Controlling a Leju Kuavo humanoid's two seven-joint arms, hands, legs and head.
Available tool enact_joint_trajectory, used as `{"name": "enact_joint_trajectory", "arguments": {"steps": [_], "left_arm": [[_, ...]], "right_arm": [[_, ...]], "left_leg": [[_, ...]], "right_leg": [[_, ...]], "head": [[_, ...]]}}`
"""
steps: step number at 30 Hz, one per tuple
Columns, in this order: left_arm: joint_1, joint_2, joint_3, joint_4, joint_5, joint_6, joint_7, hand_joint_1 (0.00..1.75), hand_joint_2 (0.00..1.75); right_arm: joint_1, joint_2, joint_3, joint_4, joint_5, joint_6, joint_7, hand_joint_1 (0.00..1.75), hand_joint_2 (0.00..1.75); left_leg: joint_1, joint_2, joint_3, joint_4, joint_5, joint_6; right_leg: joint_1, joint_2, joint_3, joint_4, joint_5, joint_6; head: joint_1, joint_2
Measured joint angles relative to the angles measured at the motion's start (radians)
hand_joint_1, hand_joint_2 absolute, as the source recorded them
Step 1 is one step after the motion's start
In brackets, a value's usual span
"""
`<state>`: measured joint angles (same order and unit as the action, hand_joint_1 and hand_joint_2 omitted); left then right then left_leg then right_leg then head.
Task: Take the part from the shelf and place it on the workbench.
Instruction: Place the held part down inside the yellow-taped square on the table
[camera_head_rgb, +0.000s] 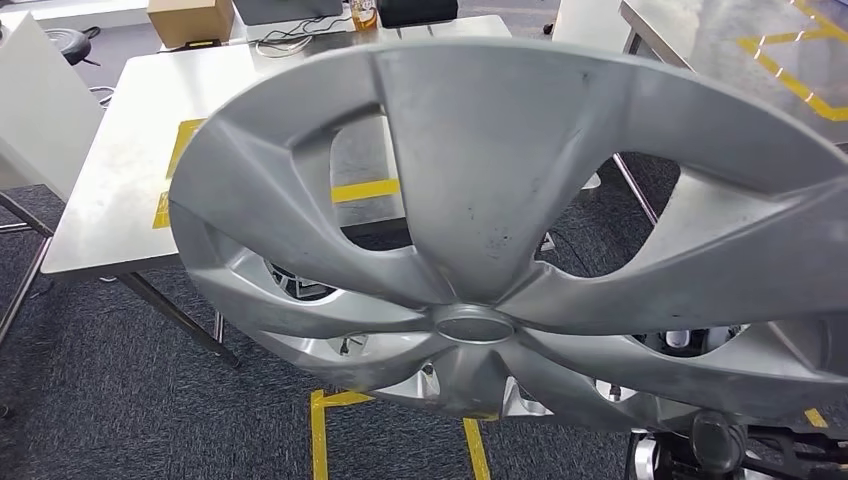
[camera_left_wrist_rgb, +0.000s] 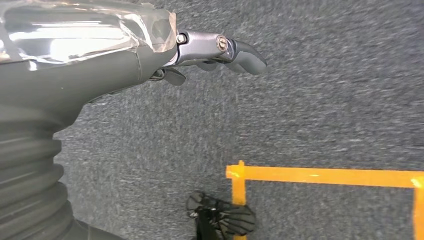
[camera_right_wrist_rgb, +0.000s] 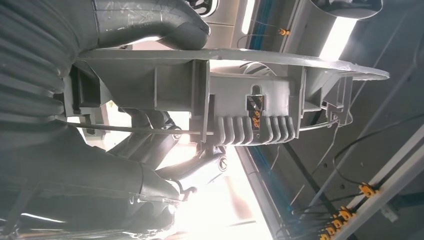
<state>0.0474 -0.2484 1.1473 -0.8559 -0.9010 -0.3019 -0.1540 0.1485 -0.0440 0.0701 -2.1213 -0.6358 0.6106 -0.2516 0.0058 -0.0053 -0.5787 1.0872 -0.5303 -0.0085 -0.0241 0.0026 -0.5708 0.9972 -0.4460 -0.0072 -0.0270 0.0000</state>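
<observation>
Head view is dominated by the part (camera_head_rgb: 500, 230) — a silver spoked wheel cover, tilted and held up close to the camera, above the dark carpet (camera_head_rgb: 120, 400) and in front of a steel tabletop (camera_head_rgb: 120, 150) marked with yellow tape. At the right wrist, the cover's rim is gripped by the right hand (camera_right_wrist_rgb: 165, 135), thumb on one face and fingers curled against the ribbed underside. The left hand (camera_left_wrist_rgb: 200, 55) is seen over the carpet near an orange tape line (camera_left_wrist_rgb: 325, 176) — nothing held, fingers loosely curled.
</observation>
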Motion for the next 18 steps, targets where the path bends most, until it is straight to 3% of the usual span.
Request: {"name": "enact_joint_trajectory", "arguments": {"steps": [2,3,4,5,7,9,11,14,15,18], "left_arm": [[-0.001,0.001,0.001,0.003,0.000,0.000,0.000,0.00,1.75],[-0.001,0.001,0.002,0.006,0.000,0.000,0.000,0.00,1.75],[-0.001,0.001,0.002,0.008,0.000,0.000,0.000,0.00,1.75],[-0.001,0.002,0.003,0.010,0.000,0.001,0.000,0.00,1.75],[-0.001,0.004,0.004,0.013,0.000,0.004,-0.002,0.00,1.75],[-0.003,0.007,0.006,0.016,0.000,0.007,-0.003,0.00,1.75],[-0.007,0.008,0.008,0.019,-0.001,0.009,-0.005,0.00,1.75],[-0.008,0.008,0.009,0.020,-0.002,0.009,-0.007,0.00,1.75],[-0.009,0.008,0.009,0.021,-0.002,0.009,-0.007,0.00,1.75],[-0.012,0.007,0.010,0.024,-0.002,0.009,-0.008,0.00,1.75]], "right_arm": [[0.000,0.000,0.000,0.000,-0.001,0.001,0.000,1.71,1.75],[0.000,0.000,0.001,0.000,-0.002,0.002,0.000,1.71,1.75],[0.000,0.000,0.001,0.000,-0.003,0.003,0.000,1.71,1.75],[0.000,0.000,0.001,0.000,-0.006,0.004,0.000,1.71,1.75],[-0.001,0.000,0.002,0.000,-0.014,0.008,0.000,1.71,1.75],[-0.006,0.000,0.003,0.000,-0.020,0.014,0.000,1.71,1.75],[-0.010,-0.001,0.004,0.000,-0.023,0.016,0.000,1.71,1.75],[-0.012,-0.001,0.007,0.000,-0.026,0.017,0.004,1.71,1.75],[-0.013,-0.001,0.007,0.000,-0.027,0.017,0.006,1.71,1.75],[-0.015,-0.002,0.007,0.000,-0.029,0.017,0.008,1.71,1.75]], "left_leg": [[0.004,0.001,-0.077,0.137,-0.052,-0.008],[0.005,0.001,-0.112,0.190,-0.062,-0.010],[0.006,0.001,-0.132,0.209,-0.054,-0.010],[0.006,0.001,-0.132,0.189,-0.026,-0.008],[0.005,0.001,-0.081,0.055,0.060,0.001],[-0.001,0.003,-0.030,-0.055,0.102,0.013],[-0.008,0.005,-0.017,-0.076,0.095,0.023],[-0.004,0.004,0.001,-0.098,0.099,0.039],[-0.002,0.004,0.009,-0.106,0.100,0.045],[-0.002,0.003,0.017,-0.110,0.093,0.054]], "right_leg": [[0.002,0.000,0.005,0.000,-0.006,-0.007],[0.003,0.000,0.008,0.000,-0.009,-0.009],[0.004,0.001,0.012,0.001,-0.013,-0.009],[0.005,0.002,0.017,0.001,-0.017,-0.008],[0.006,0.003,0.033,0.000,-0.027,-0.005],[0.011,0.004,0.042,0.000,-0.036,0.002],[0.013,0.004,0.043,-0.002,-0.041,0.012],[0.012,0.002,0.037,0.014,-0.055,0.023],[0.012,0.001,0.017,0.054,-0.071,0.023],[0.009,0.001,-0.095,0.243,-0.130,0.018]], "head": [[-0.002,0.000],[-0.002,0.000],[-0.002,0.000],[-0.002,0.000],[-0.002,0.000],[-0.001,0.000],[-0.001,0.000],[0.000,0.000],[0.002,0.000],[0.005,0.000]]}}
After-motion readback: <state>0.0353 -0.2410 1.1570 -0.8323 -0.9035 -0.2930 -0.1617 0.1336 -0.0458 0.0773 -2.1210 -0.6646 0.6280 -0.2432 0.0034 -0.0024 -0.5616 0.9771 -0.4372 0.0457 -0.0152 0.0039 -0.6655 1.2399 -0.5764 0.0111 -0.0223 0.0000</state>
